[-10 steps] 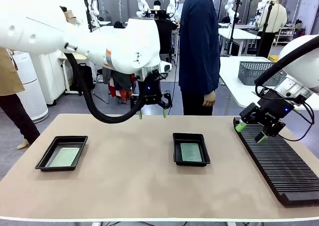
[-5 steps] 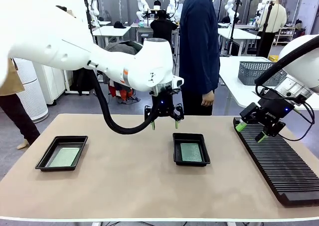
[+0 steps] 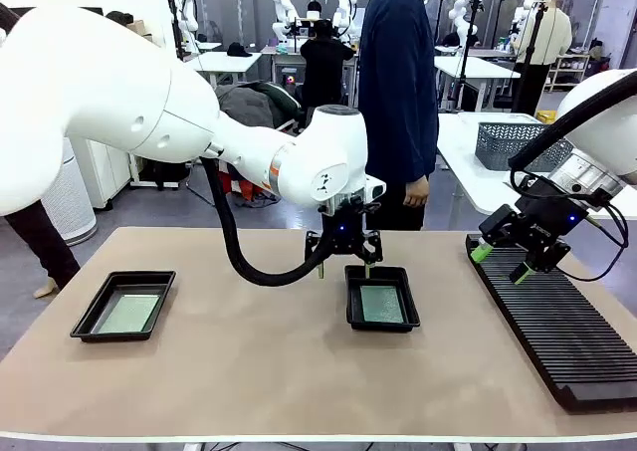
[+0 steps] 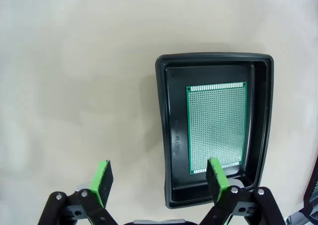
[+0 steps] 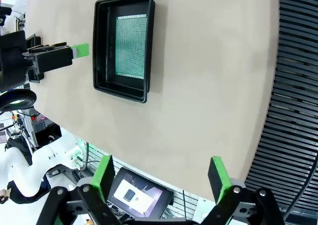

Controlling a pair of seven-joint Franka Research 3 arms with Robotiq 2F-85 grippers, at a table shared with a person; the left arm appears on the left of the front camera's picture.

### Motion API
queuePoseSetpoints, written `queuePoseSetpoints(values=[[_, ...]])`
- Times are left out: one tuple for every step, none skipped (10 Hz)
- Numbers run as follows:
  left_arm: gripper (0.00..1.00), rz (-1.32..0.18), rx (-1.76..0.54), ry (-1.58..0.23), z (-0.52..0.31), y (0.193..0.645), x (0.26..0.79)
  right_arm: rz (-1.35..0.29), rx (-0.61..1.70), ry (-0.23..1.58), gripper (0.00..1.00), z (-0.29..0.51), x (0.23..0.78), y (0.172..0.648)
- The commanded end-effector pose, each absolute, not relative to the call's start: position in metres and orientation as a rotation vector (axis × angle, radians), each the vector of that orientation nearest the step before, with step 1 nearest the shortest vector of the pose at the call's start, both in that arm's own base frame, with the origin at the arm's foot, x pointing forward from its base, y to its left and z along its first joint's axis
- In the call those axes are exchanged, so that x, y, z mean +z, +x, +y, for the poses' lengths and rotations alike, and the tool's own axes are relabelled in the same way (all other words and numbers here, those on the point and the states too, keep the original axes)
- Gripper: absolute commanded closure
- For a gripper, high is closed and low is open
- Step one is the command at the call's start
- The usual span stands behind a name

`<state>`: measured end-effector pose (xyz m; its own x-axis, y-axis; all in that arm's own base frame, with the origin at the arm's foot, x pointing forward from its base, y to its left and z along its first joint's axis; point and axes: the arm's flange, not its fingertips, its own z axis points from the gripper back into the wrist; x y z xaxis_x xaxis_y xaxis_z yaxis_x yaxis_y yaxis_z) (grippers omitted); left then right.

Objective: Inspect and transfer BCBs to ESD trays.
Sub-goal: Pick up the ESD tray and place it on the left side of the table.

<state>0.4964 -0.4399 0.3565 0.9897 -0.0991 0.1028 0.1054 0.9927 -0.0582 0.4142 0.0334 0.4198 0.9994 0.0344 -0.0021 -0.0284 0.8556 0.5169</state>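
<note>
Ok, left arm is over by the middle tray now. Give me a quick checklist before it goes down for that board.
1. Left gripper open: ok, green pads spread wide with nothing between them.
2. Left gripper lined up over the middle tray: not ok; in the left wrist view it straddles the tray's left rim, one finger over bare table.
3. Board lying flat in that tray: ok, nothing on top of it.
4. Right gripper out of the way: ok, open and hovering over the slotted rack.
5. Person's hand away from the tray: ok, hanging at the person's side beyond the table edge.
6. Left-side tray occupied: ok, a board lies in it.
</note>
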Motion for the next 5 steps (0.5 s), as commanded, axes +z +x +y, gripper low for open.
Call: queuePoseSetpoints(values=[[0.0,-0.134,-0.088,-0.04,-0.444,0.498,0.346,0.002,0.008,0.538,0.0,0.035,0.418,0.417],[0.0,-0.135,-0.095,-0.042,-0.446,0.5,0.341,0.002,0.008,0.538,0.0,0.035,0.418,0.417],[0.0,-0.135,-0.102,-0.038,-0.447,0.502,0.336,0.002,0.008,0.538,0.0,0.035,0.418,0.417],[0.0,-0.131,-0.102,-0.033,-0.45,0.504,0.33,0.002,0.008,0.538,0.0,0.035,0.418,0.417],[0.0,-0.127,-0.104,-0.033,-0.452,0.505,0.324,0.002,0.008,0.538,0.0,0.035,0.418,0.417]])
